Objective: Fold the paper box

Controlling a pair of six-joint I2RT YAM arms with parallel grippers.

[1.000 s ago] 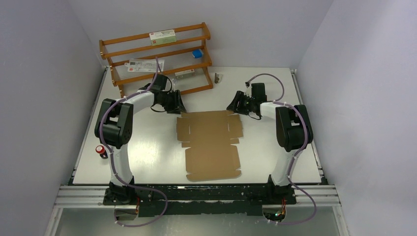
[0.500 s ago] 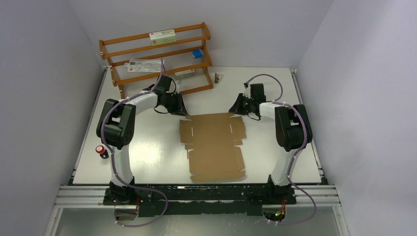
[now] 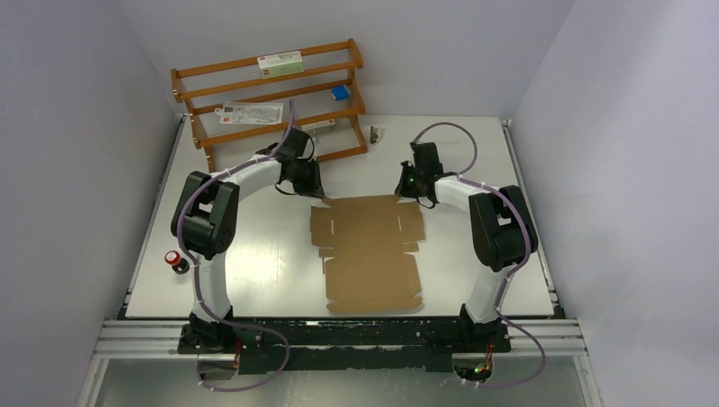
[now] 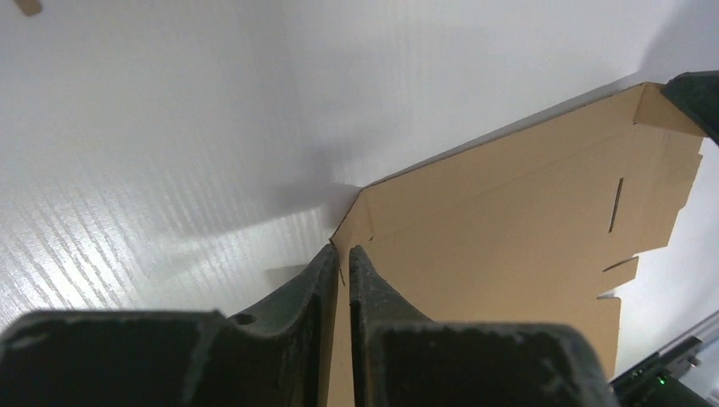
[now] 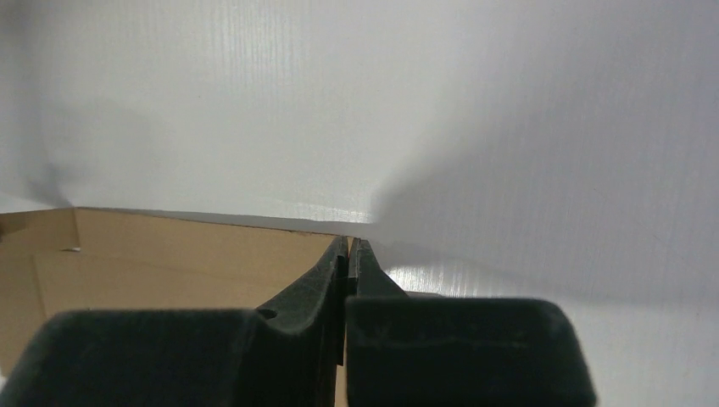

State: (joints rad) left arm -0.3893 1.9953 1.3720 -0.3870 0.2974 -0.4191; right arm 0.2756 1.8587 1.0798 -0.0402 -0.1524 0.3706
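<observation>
The paper box (image 3: 369, 254) is a flat brown die-cut sheet lying in the middle of the table. My left gripper (image 3: 318, 193) is at its far left corner. In the left wrist view the gripper (image 4: 341, 248) is shut on the sheet's left edge, with the cardboard (image 4: 509, 220) spreading to the right. My right gripper (image 3: 409, 192) is at the far right corner. In the right wrist view the gripper (image 5: 348, 241) is shut on the sheet's right edge, with the cardboard (image 5: 169, 254) to its left.
A wooden rack (image 3: 203, 140) stands at the back left, holding white red-labelled cartons (image 3: 280, 61) and a tiny blue box (image 3: 340, 91). A small dark object (image 3: 373, 133) lies beside it. A small red-topped object (image 3: 175, 259) stands near the left edge.
The sheet has slid a little to the right and towards the arms. My left gripper has moved right and my right gripper has barely moved, both closing on the far corners.
</observation>
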